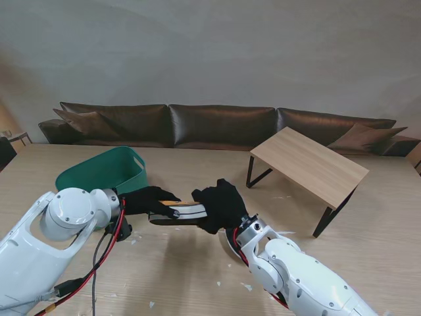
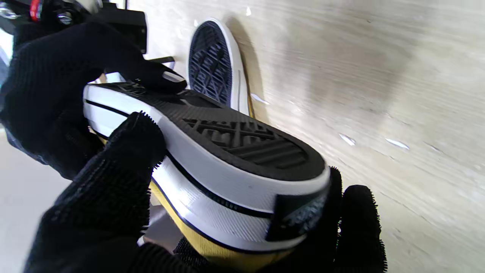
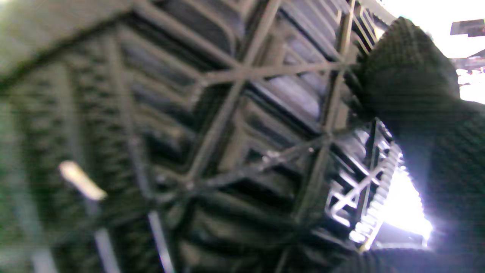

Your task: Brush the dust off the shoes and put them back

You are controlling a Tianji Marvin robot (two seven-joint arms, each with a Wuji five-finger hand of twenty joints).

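Seen from the stand, both black-gloved hands meet over the middle of the wooden table [image 1: 197, 276], and much of the held shoe [image 1: 186, 212] is covered by them: only a strip of white sole edge with a dark line and a sliver of yellow shows between the left hand [image 1: 150, 200] and the right hand [image 1: 220, 205]. The left hand is wrapped around the shoe's left end, the right hand closed over its right end. Whether the right hand also carries a brush cannot be told from this view.

The left wrist view fills in what the stand misses. There the shoe [image 2: 212, 159] is held sole outward, black tread and white rubber sidewall plain, yellow upper just visible at the lower edge, with the left hand's fingers [image 2: 113, 182] pressed against the sidewall and the right hand [image 2: 57, 91] gripping the far end. It also shows a second shoe [image 2: 216, 64] lying sole up on the table; in the stand view only its edge peeks out beside the right forearm.

The right wrist view is blurred and nearly filled by the shoe's black tread [image 3: 235, 125], with one gloved finger [image 3: 409, 72] lying against it.

A green basket [image 1: 105, 170] stands at far left, a small wooden side table [image 1: 309, 161] at far right, and white scraps [image 1: 245, 286] dot the near tabletop.
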